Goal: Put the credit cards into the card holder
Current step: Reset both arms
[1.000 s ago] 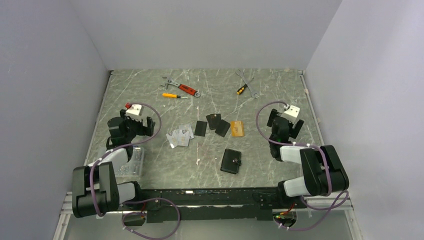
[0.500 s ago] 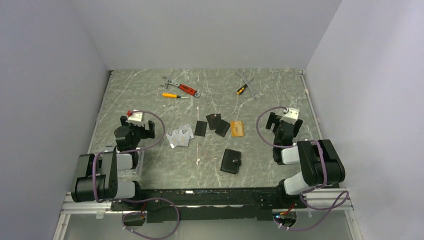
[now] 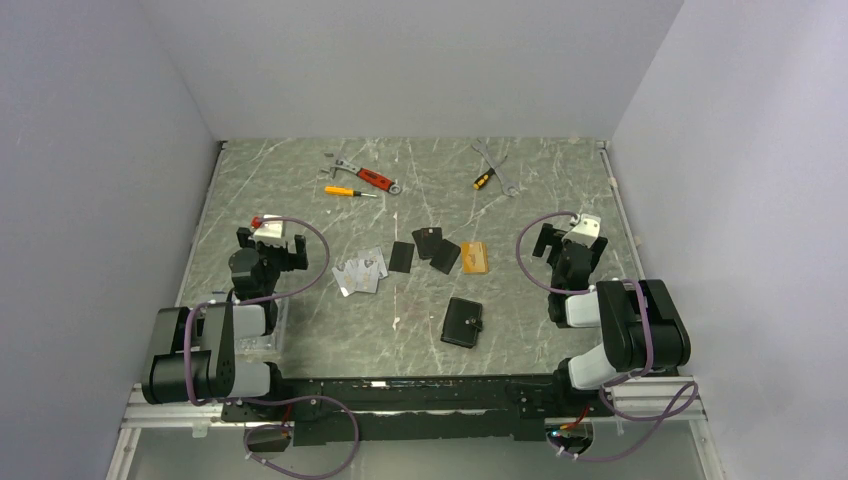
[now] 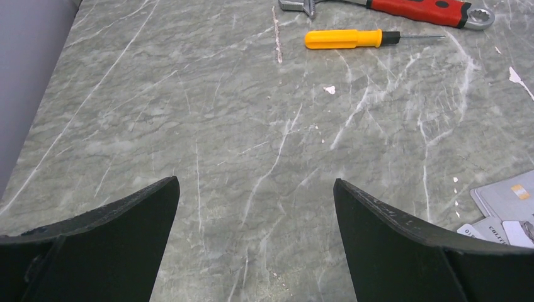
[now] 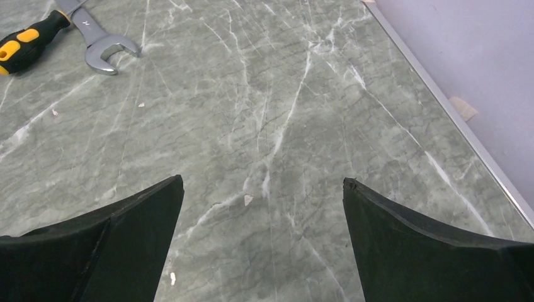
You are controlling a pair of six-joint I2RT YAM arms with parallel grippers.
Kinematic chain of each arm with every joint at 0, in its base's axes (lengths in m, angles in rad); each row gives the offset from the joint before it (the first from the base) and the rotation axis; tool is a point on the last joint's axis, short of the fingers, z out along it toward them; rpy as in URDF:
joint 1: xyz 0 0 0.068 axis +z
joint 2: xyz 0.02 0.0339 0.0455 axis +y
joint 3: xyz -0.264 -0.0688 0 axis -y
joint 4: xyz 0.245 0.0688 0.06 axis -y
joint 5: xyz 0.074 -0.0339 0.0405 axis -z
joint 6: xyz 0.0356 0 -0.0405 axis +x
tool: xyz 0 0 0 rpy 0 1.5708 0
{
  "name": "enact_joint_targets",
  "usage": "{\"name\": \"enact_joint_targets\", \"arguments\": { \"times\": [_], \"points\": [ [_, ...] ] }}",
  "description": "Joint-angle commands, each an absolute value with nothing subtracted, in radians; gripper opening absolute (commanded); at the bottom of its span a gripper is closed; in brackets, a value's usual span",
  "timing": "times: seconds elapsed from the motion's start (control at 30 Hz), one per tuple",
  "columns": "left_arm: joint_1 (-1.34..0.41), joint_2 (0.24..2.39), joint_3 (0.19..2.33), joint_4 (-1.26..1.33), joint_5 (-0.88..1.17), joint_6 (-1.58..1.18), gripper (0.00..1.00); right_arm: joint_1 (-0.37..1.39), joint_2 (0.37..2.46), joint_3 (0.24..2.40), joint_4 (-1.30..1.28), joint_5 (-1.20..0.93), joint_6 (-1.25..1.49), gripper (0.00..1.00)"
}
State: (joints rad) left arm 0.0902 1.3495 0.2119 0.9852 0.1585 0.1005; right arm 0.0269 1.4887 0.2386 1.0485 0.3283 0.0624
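Across the middle of the tabletop (image 3: 430, 195) lie the credit cards (image 3: 401, 257): silver-grey ones leftmost, then black, then one gold-orange. Nearer the arms, apart from them, sits the card holder (image 3: 462, 322), seemingly closed. The left hand (image 4: 255, 182) and right hand (image 5: 263, 180) both gape wide, holding nothing.

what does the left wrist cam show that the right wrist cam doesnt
Only left wrist: a yellow screwdriver, a red-handled wrench and the silver-grey credit cards. Only right wrist: a black-and-yellow screwdriver, a silver open-end wrench and the metal edge strip. Both: the marbled table and an open, empty gripper, the left gripper or the right gripper.
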Motion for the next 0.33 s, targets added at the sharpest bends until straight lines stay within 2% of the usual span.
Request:
{"name": "enact_joint_targets", "arguments": {
  "times": [0.0, 0.3],
  "points": [
    [0.087, 1.338, 0.239, 1.015, 0.148, 0.097, 0.99, 0.024, 1.473, 0.247, 1.106, 0.311, 0.068, 1.00],
    [0.085, 1.341, 0.235, 1.030, 0.143, 0.096, 0.99, 0.024, 1.474, 0.247, 1.105, 0.311, 0.069, 1.00]
  ]
}}
